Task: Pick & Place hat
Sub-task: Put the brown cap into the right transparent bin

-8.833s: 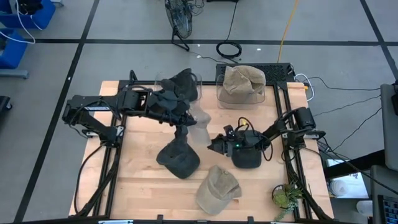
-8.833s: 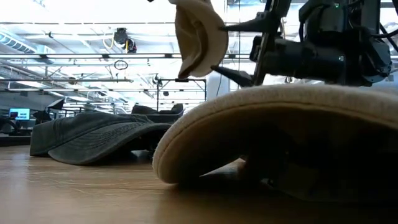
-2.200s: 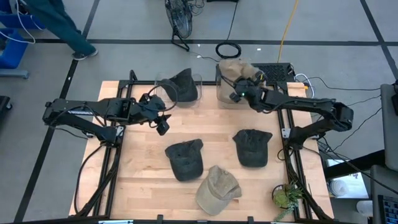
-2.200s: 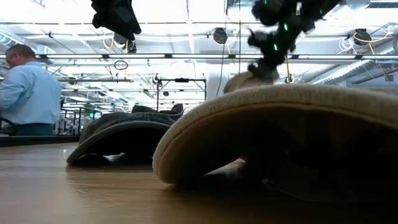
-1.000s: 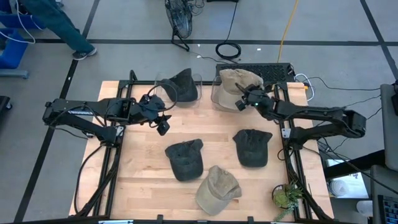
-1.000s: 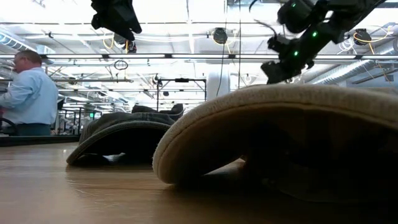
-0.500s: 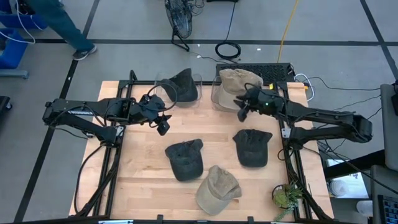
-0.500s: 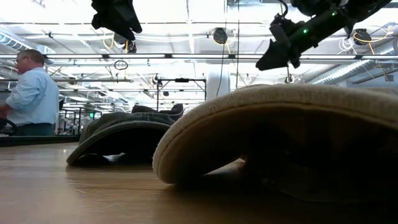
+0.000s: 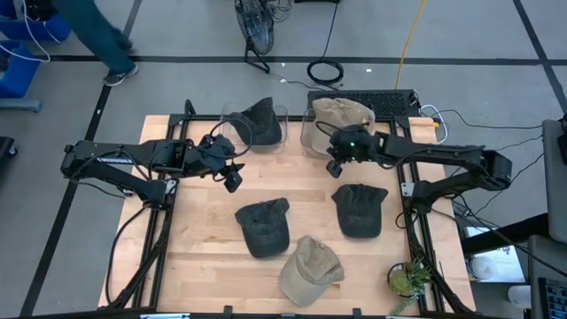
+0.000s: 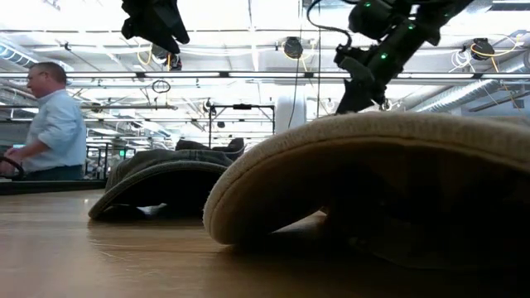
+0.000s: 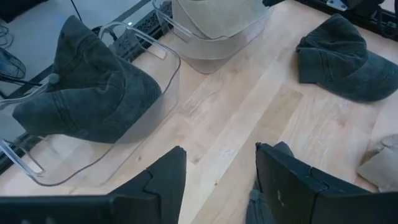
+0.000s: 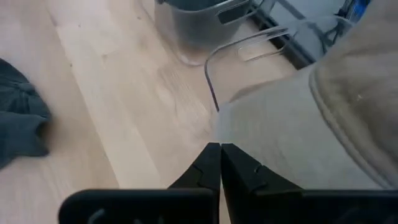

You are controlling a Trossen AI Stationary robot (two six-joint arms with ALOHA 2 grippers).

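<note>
Two clear bins stand at the table's far edge: one holds a dark hat, the other a tan hat. Two more dark hats and a tan hat lie crown up on the table. My right gripper hangs shut just in front of the tan hat's bin, holding nothing. My left gripper hovers open above the table's left half, in front of the dark hat's bin.
A small plant stands at the near right corner. Bare wood lies between the bins and the loose hats. Beyond the table, a person walks at the left, and cables and a black grate lie behind the bins.
My right gripper has drawn back from above the tan hat's bin toward the near edge and a little left, turned its fingers downward and shut them on nothing. The tan hat stays in its bin. The person has walked along the far left.
</note>
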